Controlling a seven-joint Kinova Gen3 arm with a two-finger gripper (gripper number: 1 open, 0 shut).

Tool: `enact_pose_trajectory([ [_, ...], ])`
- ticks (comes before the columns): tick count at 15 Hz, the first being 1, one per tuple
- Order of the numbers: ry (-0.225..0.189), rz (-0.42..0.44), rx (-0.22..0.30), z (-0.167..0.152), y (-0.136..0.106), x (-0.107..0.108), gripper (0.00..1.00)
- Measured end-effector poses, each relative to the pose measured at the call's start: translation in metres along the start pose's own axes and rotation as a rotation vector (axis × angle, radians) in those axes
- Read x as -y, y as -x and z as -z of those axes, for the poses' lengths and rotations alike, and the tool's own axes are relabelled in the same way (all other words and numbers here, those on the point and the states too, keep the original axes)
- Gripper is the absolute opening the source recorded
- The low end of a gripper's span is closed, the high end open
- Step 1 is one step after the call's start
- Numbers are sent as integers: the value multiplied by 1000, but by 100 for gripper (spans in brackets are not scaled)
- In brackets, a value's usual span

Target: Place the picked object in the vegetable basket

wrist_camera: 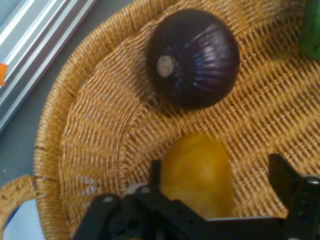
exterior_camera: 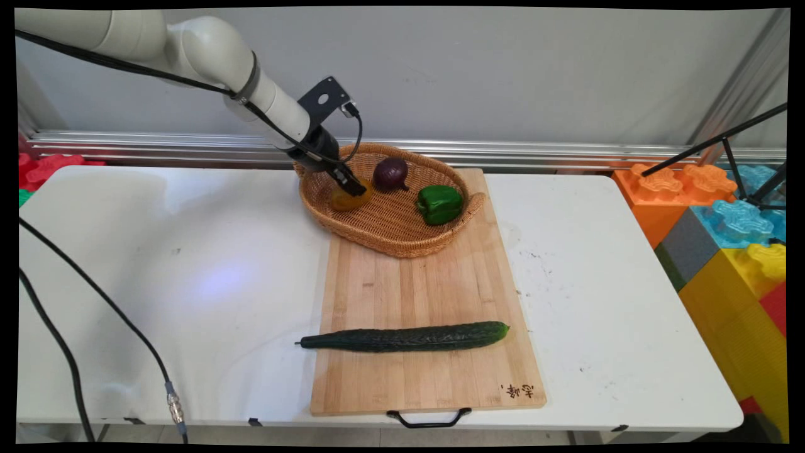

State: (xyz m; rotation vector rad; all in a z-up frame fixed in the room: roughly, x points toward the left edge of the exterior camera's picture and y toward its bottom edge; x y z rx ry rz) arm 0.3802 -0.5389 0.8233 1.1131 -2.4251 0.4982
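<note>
My gripper (exterior_camera: 351, 187) (wrist_camera: 217, 175) reaches down into the left end of a woven basket (exterior_camera: 390, 238) (wrist_camera: 85, 130). It is open, with a yellow-orange rounded vegetable (exterior_camera: 347, 201) (wrist_camera: 200, 170) between its fingers. The left finger (wrist_camera: 155, 172) stands right against the vegetable, while the right finger (wrist_camera: 282, 175) is a gap away from it. Just beyond lies a dark purple onion (exterior_camera: 390, 173) (wrist_camera: 192, 57). A green bell pepper (exterior_camera: 439, 204) (wrist_camera: 311, 30) rests at the basket's right end.
The basket stands on the far end of a wooden cutting board (exterior_camera: 434, 283). A long cucumber (exterior_camera: 405, 337) lies across the board's near part. Large coloured blocks (exterior_camera: 723, 214) and a black tripod leg (exterior_camera: 710, 145) stand at the right. Black cables (exterior_camera: 94, 296) hang at the left.
</note>
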Motion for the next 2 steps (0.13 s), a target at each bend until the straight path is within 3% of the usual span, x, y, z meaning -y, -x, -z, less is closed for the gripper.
enact_pose_trajectory([
  [2,14,1,-19,2,-4,-3,100],
])
